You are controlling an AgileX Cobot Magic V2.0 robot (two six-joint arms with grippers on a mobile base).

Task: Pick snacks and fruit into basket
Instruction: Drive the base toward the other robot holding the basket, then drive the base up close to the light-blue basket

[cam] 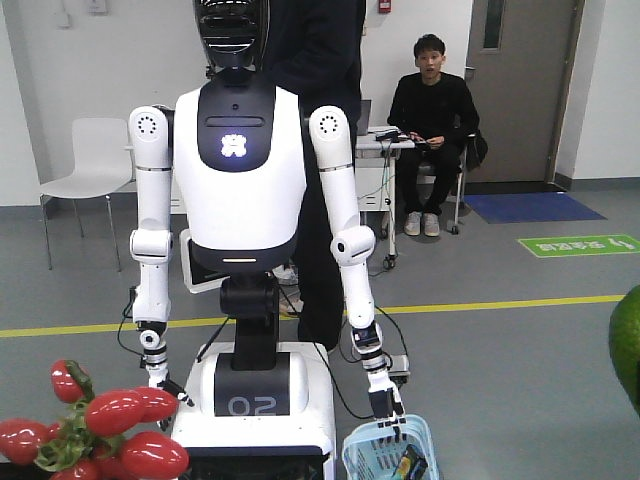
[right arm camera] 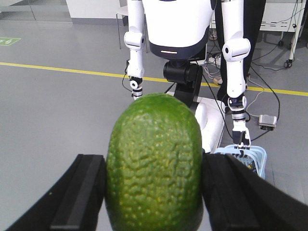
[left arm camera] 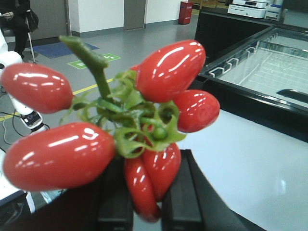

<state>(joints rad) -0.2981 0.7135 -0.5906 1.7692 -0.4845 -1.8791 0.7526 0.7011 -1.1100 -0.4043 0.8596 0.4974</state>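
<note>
A white humanoid robot stands on the grey floor, holding a light-blue basket. The right end effector clamps the bumpy green avocado; the left end effector grips the red fruit cluster.

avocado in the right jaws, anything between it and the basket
Nothing visible. The avocado is held off the floor, and the blue basket, hanging from the other robot's hand, sits beyond it to the right with only open floor between.
</note>
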